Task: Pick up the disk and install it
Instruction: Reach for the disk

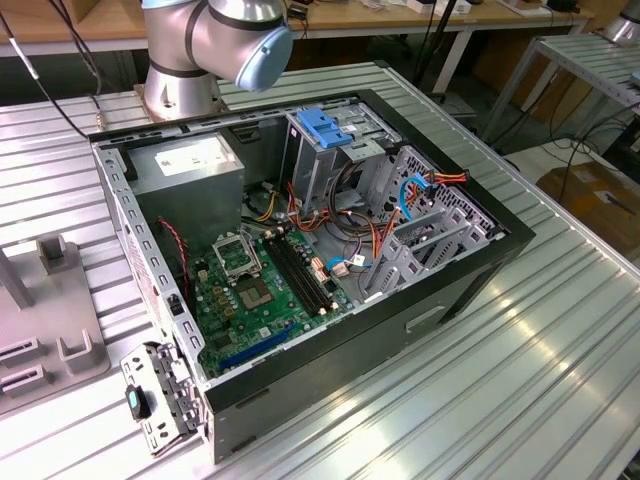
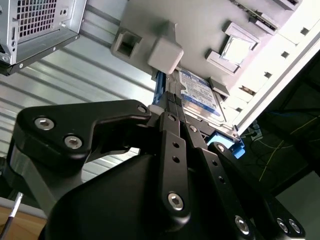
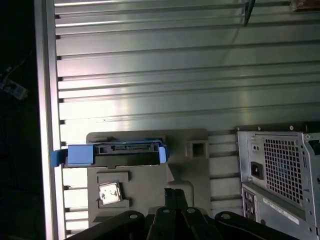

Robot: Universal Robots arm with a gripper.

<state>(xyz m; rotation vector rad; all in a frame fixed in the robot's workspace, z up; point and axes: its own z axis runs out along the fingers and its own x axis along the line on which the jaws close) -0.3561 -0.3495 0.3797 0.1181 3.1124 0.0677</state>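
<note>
In the second wrist view the gripper [image 2: 170, 101] is seen clenched on nothing, its fingers pressed together just beside the disk [image 2: 200, 95]. The disk is set on edge in a grey holder [image 3: 192, 137] on the ribbed table [image 3: 175, 75], near the computer case [image 3: 280, 170].

Ext. cam: high, oblique, mid-range, looks down on open PC case [image 1: 300, 230] on worktop [image 1: 520, 380]. Both wrist cams: close behind hand [image 3: 174, 192], looking past it. Shared: grey fixture [image 3: 150, 180], disk [image 3: 115, 150], case rear.
</note>
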